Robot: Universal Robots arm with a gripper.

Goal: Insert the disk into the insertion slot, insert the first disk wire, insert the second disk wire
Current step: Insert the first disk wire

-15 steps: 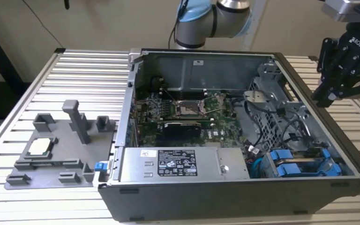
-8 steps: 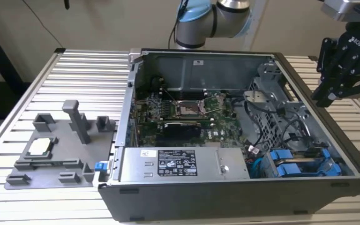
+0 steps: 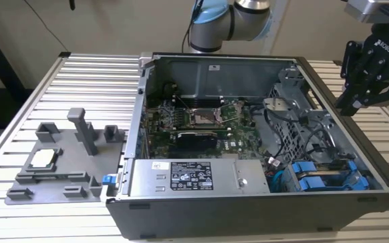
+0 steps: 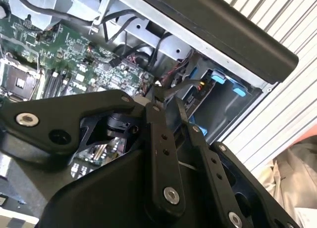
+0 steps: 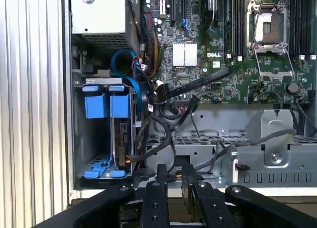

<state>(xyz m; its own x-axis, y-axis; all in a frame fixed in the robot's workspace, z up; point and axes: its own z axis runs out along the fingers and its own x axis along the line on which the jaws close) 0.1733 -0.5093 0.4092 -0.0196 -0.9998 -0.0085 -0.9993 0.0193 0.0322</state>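
One drive sits beside an empty blue-latched bay in the grey drive cage (image 3: 285, 177) at the front corner of the open computer case, on the exterior view's right. In the first wrist view their blue latches stand side by side. Black and blue wires (image 5: 161, 92) bunch beside the cage; their ends are too tangled to tell whether they are plugged in. My gripper (image 3: 350, 109) hangs above the case's right wall, well clear of the cage. Its fingers (image 5: 162, 181) stand partly open, holding nothing, in both wrist views (image 4: 163, 102).
The case (image 3: 201, 212) lies open on a slatted metal table (image 3: 93, 76). Inside are the motherboard (image 3: 194, 119) and a power supply (image 3: 188, 177). A grey fixture plate (image 3: 59, 167) holding a chip stands at the exterior view's left. The arm's base (image 3: 228, 20) is behind the case.
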